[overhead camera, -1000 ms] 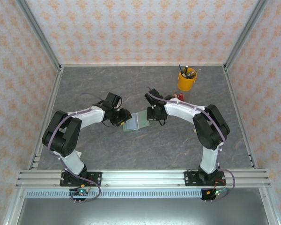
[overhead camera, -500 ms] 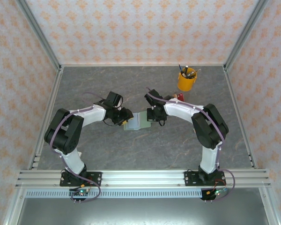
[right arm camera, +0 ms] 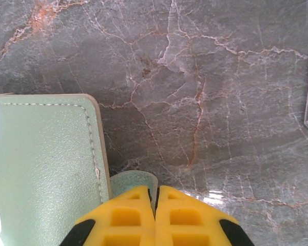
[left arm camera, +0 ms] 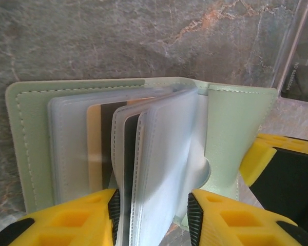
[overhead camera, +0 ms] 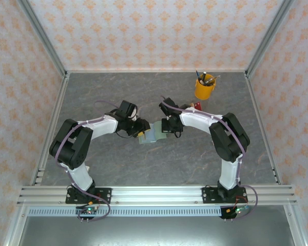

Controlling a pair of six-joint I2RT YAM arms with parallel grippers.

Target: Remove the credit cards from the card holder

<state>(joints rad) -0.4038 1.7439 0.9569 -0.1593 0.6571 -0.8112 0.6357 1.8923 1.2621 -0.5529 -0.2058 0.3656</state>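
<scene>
Pale green wallet [left arm camera: 236, 128] lying open on the table [overhead camera: 118, 92] between both arms, tan card [left arm camera: 95, 148] tucked in its clear sleeves [left arm camera: 159, 148], left gripper [left arm camera: 153, 218] fingers apart astride those sleeves, right gripper [right arm camera: 155, 192] pinched together on a wallet flap, yellow pen cup [overhead camera: 204, 90] well behind.

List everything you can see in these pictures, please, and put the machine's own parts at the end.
card holder: one, pale mint green, lying open mid-table between the two arms
credit cards: at least two, tan and dark, tucked in its clear sleeves
cup: one, yellow, far right of the table
pens: several, mixed colours, standing in the cup
red item: one, small, beside the right arm; too small to identify
clear rack: one, transparent, just beyond the card holder
table: one, grey marbled
left gripper: yellow fingers, open, straddling the sleeves
right gripper: yellow fingers, shut on the card holder's edge
</scene>
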